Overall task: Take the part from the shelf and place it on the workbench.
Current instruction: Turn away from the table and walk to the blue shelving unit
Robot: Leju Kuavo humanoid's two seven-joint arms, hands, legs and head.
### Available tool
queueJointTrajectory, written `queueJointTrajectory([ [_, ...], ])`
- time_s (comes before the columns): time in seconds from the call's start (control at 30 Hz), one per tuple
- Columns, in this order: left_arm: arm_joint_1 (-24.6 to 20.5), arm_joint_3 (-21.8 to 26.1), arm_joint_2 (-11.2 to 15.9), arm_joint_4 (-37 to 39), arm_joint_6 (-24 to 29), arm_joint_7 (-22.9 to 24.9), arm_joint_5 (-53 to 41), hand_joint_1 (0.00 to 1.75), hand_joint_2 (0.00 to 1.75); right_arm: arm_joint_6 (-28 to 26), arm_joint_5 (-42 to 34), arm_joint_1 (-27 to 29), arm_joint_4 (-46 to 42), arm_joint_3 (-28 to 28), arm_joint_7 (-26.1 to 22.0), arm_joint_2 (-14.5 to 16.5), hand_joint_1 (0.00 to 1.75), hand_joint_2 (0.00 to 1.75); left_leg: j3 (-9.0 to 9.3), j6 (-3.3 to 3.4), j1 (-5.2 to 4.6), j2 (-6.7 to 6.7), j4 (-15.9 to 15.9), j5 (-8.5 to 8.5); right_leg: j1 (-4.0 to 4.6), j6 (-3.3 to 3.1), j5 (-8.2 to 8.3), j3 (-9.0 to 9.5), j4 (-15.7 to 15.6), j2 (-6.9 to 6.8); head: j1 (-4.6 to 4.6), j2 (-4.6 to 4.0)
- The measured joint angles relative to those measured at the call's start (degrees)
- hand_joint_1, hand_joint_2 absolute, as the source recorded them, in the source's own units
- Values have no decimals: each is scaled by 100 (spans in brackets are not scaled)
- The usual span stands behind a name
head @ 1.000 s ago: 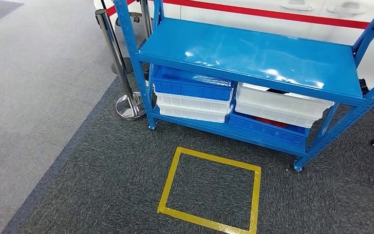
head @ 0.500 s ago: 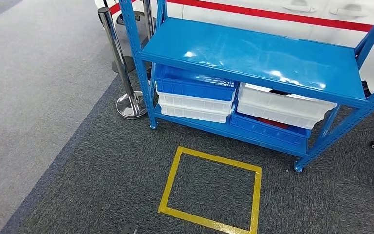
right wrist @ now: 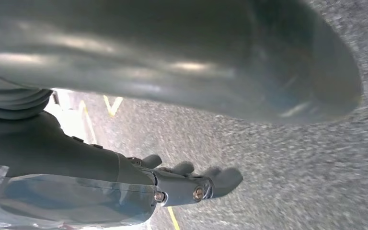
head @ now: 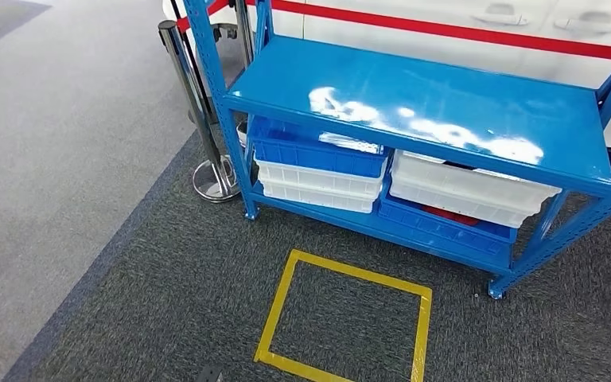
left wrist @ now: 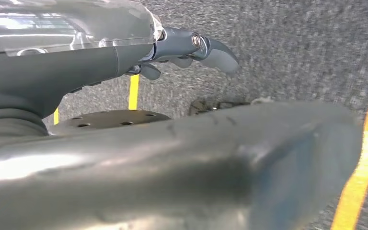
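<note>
Ahead of you, the head view shows a blue shelf (head: 414,111) standing on dark carpet (head: 167,302), its long axis running from far left to near right, and its glossy top board carries nothing but glare. Under that board sit four bins: a blue bin (head: 318,147) stacked on a white bin (head: 318,185) on the left, and a white bin (head: 469,187) over a blue bin (head: 445,227) on the right. You cannot make out the part itself; a sliver of something red (head: 445,213) shows in the lower right bin and something dark peeks behind the upper right one, too hidden to name or to say which way it points. A yellow tape square (head: 342,318) lies on the carpet just in front of the shelf, and a chrome post (head: 195,111) stands by the shelf's left end, with a white panel bearing a red stripe (head: 445,32) behind. The wrist views give you what the head view lacks: your left hand (left wrist: 182,48) and right hand (right wrist: 182,184) hang over the carpet, fingers (left wrist: 215,50) loosely curved, slightly apart and holding nothing, with yellow tape visible beyond each.
</note>
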Motion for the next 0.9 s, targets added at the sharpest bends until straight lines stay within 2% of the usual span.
queueJointTrajectory([
  [0.03, -11, 0, 0, 0, 0, -2, -1, 0, 0, 2, 2, 0, -1, 0, 3, 1, 0, 0, -147, -32, 11, 14, 312, 126, -2, -47, -62, 87, -18, -12, -1, 1],
  [0.07, -20, 0, 0, 0, 0, -4, -1, 0, 0, 2, 3, -6, -1, 0, 4, 1, 0, 0, -381, -56, 18, 33, 681, 233, -3, -84, -121, 184, -36, -20, -1, 1],
  [0.1, -22, 0, -1, 0, 0, -5, -1, 0, 0, 2, 3, -10, -2, 0, 4, 0, 0, 0, -672, -79, 22, 56, 1071, 257, 0, -108, -191, 283, -63, -30, -1, 1],
  [0.13, -18, 0, -1, 0, 0, -5, -1, 0, 0, 2, 3, -14, -1, -1, 5, -1, 0, 0, -947, -91, 22, 68, 1374, 151, 3, -122, -266, 386, -83, -31, -2, 1],
  [0.2, 5, 0, -1, 0, 0, -4, 0, 0, 0, 2, 3, -14, -1, -2, 7, -1, 0, 0, -1396, -86, 20, 74, 1631, -339, 12, -134, -439, 622, -118, -18, -2, 0],
  [0.23, 17, 0, -1, 0, 0, -4, 0, 0, 0, 2, 3, -10, -1, -2, 7, -1, 0, 0, -1533, -65, 14, 74, 1565, -558, 18, -135, -533, 755, -138, -9, -2, 0],
  [0.27, 29, 0, 0, 0, 0, -6, 0, 0, 0, -1, 3, -4, -1, -2, 7, -1, 0, 0, -1617, -32, 3, 74, 1378, -650, 25, -134, -632, 901, -162, -1, -1, 0],
  [0.3, 42, 0, 2, 0, 0, -7, -1, 0, 0, -5, 3, 2, -1, -2, 7, 1, 0, 0, -1657, 22, -18, 76, 1093, -523, 34, -130, -730, 1052, -190, 3, -1, 0],
  [0.33, 59, 0, 7, 1, 0, -7, -1, 0, 0, -12, 4, 23, 1, -2, 6, 5, 0, 0, -1672, 100, -53, 82, 732, -90, 37, -124, -821, 1186, -217, 4, -1, 0],
  [0.37, 78, -1, 19, 1, 1, -4, -1, 0, 0, -22, 5, 34, 5, -2, 5, 15, 0, 0, -1671, 167, -91, 65, 404, 458, 48, -94, -916, 1308, -234, 27, -2, 1],
  [0.4, 97, -1, 29, 2, 2, 4, -1, 0, 0, -34, 8, 34, 9, -2, 3, 24, 0, 0, -1660, 220, -125, 52, 197, 927, 56, -53, -1006, 1408, -253, 43, -2, 1],
  [0.43, 104, -2, 35, 2, 1, 14, -3, 0, 0, -48, 9, 31, 12, -2, 1, 32, 0, 0, -1648, 258, -150, 35, 102, 1235, 60, -3, -1081, 1488, -287, 66, -2, 1],
  [0.47, 91, -2, 37, 2, -1, 23, -5, 0, 0, -60, 12, 3, 11, -2, -5, 36, 0, 0, -1625, 277, -165, 14, 111, 1280, 67, 55, -1144, 1570, -346, 85, -2, 1],
  [0.53, 22, -2, 30, 1, -8, 35, -10, 0, 0, -79, 16, -44, -9, -3, -21, 36, 0, 0, -1520, 337, -147, 14, 79, 1142, 59, 110, -1234, 1712, -441, 67, -1, 1],
  [0.57, -18, -3, 28, 1, -8, 41, -13, 0, 0, -84, 17, -63, -18, -3, -35, 36, 0, 44, -1440, 372, -136, 13, 15, 1094, 57, 125, -1298, 1674, -328, 53, 0, 1],
  [0.6, -44, -3, 27, 1, 1, 55, -16, 0, 0, -88, 18, -77, -25, -4, -49, 37, 0, 87, -1354, 392, -120, 14, -50, 1046, 55, 136, -1395, 1520, -55, 42, 1, 1],
  [0.67, -62, -8, 24, 1, 32, 108, -35, 0, 87, -86, 13, -78, -25, -7, -72, 37, 0, 175, -1214, 413, -121, 10, -103, 933, 62, 173, -1591, 910, 781, 37, 1, 0],
  [0.7, -54, -13, 20, 1, 55, 141, -58, 0, 131, -84, 4, -69, -24, -10, -80, 35, 0, 175, -1146, 409, -121, -2, -109, 871, 66, 191, -1597, 597, 1116, 37, 1, 0],
  [0.73, -42, -21, 17, 1, 79, 174, -83, 0, 175, -81, -10, -49, -23, -16, -93, 33, 0, 175, -1071, 405, -122, -19, -109, 808, 71, 203, -1479, 358, 1267, 37, 1, 0],
  [0.77, -31, -32, 14, 1, 103, 204, -108, 0, 175, -79, -26, -24, -21, -25, -109, 31, 0, 131, -987, 399, -122, -40, -109, 746, 73, 207, -1235, 211, 1213, 37, 1, 0],
  [0.8, -22, -42, 13, 1, 123, 228, -131, 0, 175, -80, -42, -2, -20, -35, -127, 30, 0, 87, -899, 387, -122, -60, -108, 686, 74, 201, -895, 156, 971, 37, 1, 0],
  [0.83, -17, -51, 13, 1, 137, 249, -154, 0, 175, -80, -55, 19, -17, -46, -147, 30, 0, 44, -831, 370, -122, -71, -108, 628, 77, 181, -549, 149, 646, 38, 1, 0],
  [0.87, -21, -61, 13, 2, 148, 272, -177, 0, 175, -80, -68, 34, -11, -59, -160, 30, 0, 0, -774, 344, -132, -78, -94, 573, 91, 154, -296, 170, 350, 39, 1, 0],
  [0.9, -29, -78, 12, 2, 155, 298, -203, 0, 175, -74, -84, 37, -6, -74, -171, 30, 0, 0, -747, 315, -138, -79, -82, 534, 105, 109, -165, 193, 132, 40, 1, 1],
])
